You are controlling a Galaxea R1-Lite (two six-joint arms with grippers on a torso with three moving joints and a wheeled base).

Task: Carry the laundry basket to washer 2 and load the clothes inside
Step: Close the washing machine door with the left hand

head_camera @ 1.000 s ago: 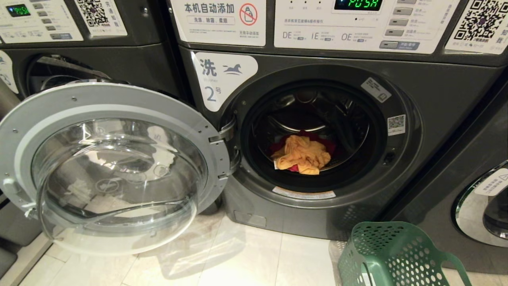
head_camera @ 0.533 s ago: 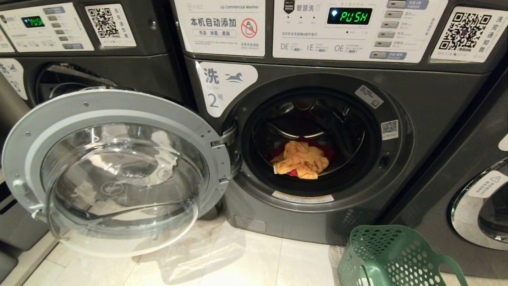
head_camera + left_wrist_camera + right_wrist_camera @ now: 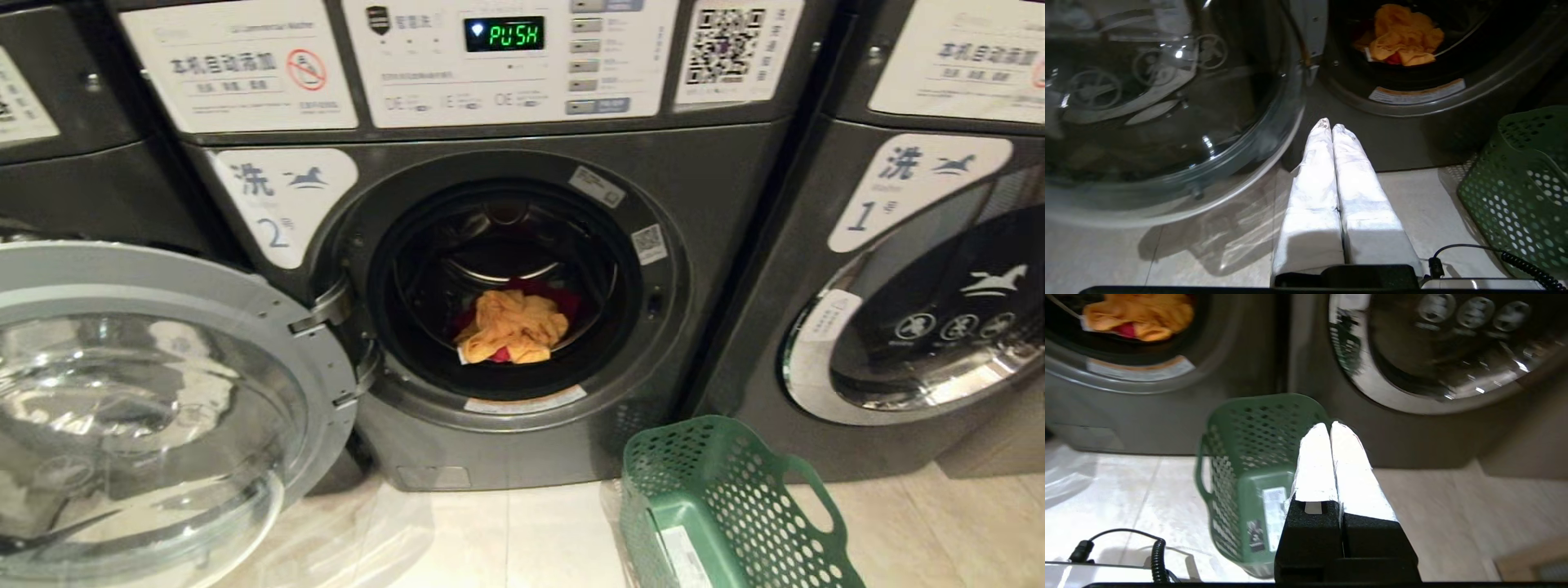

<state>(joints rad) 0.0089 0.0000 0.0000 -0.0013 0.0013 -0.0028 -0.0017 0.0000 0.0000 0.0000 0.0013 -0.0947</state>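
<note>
Inside washer 2 [image 3: 457,204], the clothes [image 3: 513,327].

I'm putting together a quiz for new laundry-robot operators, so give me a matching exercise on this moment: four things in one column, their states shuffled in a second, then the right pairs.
Things:
1. washer 2 door
2. washer 1 door
3. laundry basket
4. clothes

States:
A. lying in the drum
B. swung wide open
C. standing upright on the floor, empty as far as can be seen
D. shut

Pairs: 1-B, 2-D, 3-C, 4-A
</note>
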